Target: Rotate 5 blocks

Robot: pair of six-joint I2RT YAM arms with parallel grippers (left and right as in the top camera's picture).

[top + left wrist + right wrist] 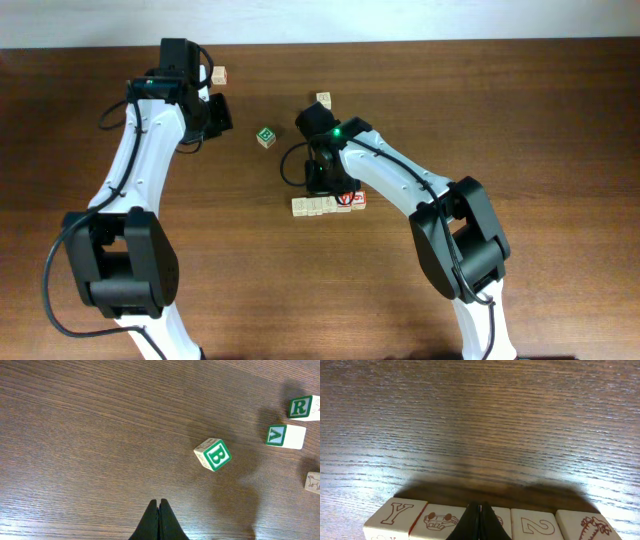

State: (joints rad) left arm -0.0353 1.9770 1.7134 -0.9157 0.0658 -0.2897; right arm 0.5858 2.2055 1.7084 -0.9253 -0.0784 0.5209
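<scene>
Five blocks (315,206) in one row; how many are turned, unclear. The right gripper (480,521), pressed together, sits over the middle one (left gripper (160,520) likewise closed, holding nothing).

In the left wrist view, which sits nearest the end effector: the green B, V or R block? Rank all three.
1. Green B block, up and right of the left end effector.
2. Green V block, farther right.
3. Green R block, top right corner.
</scene>
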